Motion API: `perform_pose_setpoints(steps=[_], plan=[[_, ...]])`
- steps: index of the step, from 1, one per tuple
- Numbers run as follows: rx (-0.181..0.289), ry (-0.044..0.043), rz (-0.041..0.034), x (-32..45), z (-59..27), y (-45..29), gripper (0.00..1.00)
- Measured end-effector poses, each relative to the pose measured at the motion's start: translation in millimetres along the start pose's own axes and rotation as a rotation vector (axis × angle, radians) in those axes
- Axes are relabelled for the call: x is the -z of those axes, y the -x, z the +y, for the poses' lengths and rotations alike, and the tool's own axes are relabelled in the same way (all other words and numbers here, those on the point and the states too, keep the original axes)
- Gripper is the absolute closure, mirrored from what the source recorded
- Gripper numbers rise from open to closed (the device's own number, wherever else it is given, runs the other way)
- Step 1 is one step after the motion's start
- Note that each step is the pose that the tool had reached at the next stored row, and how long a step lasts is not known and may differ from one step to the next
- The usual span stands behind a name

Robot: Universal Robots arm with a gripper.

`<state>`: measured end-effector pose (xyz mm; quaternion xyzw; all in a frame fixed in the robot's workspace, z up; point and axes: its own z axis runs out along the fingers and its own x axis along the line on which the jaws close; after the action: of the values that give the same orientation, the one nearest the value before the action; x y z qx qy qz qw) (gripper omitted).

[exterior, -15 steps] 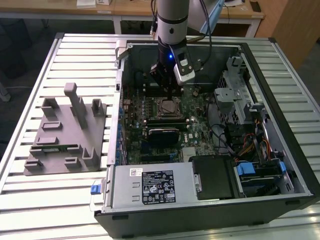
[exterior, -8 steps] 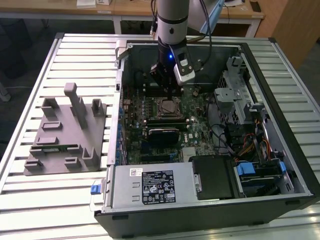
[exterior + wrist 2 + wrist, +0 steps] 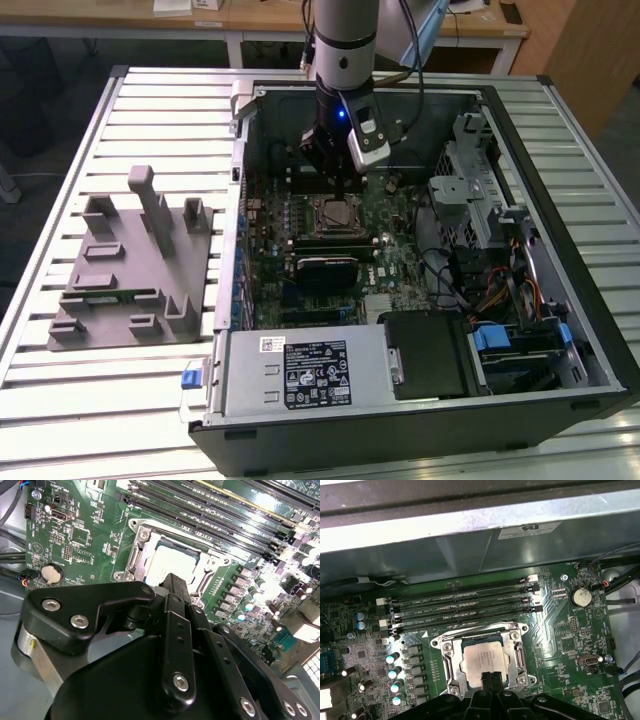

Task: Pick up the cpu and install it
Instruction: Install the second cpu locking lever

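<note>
The cpu lies flat in the metal-framed socket on the green motherboard, its pale silvery top facing up. It also shows in the second wrist view as the cpu and, from outside, as the cpu inside the open computer case. My gripper hangs just over one edge of the chip, with its two black fingers pressed together and nothing between them. In the exterior view the gripper reaches down into the case right above the socket. I cannot tell whether the fingertips touch the chip.
A grey plastic holder block with upright posts stands on the slatted table at the exterior view's left. Memory slots run beside the socket. A power supply, drive cage and cables crowd the case.
</note>
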<state>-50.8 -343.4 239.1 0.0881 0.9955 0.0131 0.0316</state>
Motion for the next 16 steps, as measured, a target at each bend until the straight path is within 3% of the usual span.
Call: perform_pose_setpoints(steps=[8, 16], plan=[[0.000, 0.0000, -0.0001, 0.1, -5.4, 1.0, 0.89], [0.000, 0.0002, -0.0001, 0.3, -16.5, 2.9, 0.89]])
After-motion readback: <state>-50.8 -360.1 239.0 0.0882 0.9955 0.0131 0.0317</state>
